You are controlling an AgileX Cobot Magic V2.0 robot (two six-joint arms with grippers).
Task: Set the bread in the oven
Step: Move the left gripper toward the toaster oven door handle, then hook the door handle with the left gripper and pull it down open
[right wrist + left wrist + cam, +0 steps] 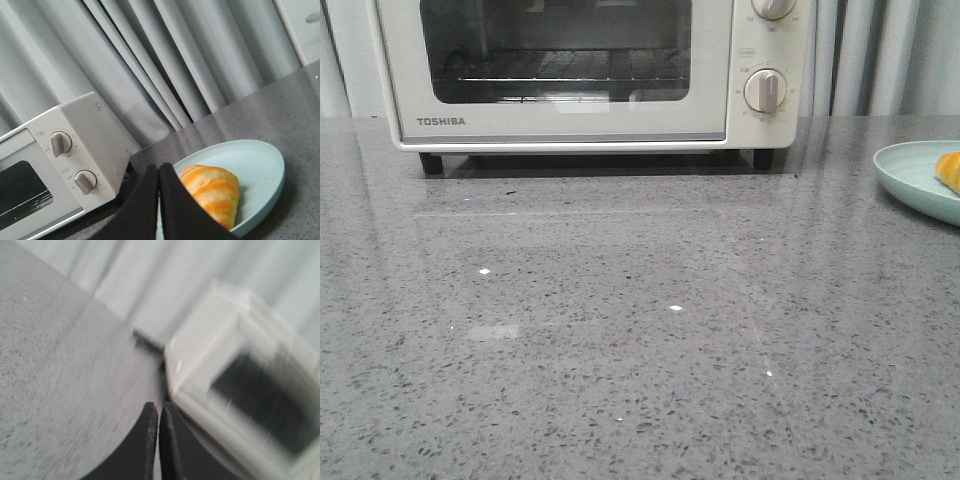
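The cream-white oven [560, 120] stands at the back of the table with its glass door shut; it also shows in the left wrist view [240, 385] and in the right wrist view [55, 165]. The bread [212, 195], golden-orange with pale stripes, lies on a pale green plate [260, 170]; only its tip [950, 170] shows in the front view at the right edge. My right gripper [159, 169] is shut and empty, just beside the bread. My left gripper [159, 407] is shut and empty near the oven's lower corner. Neither gripper shows in the front view.
The plate [910, 178] sits at the far right of the grey speckled countertop [620, 320]. Grey curtains [165, 65] hang behind the table. The oven has two round knobs [766, 90] on its right side. The left wrist view is blurred.
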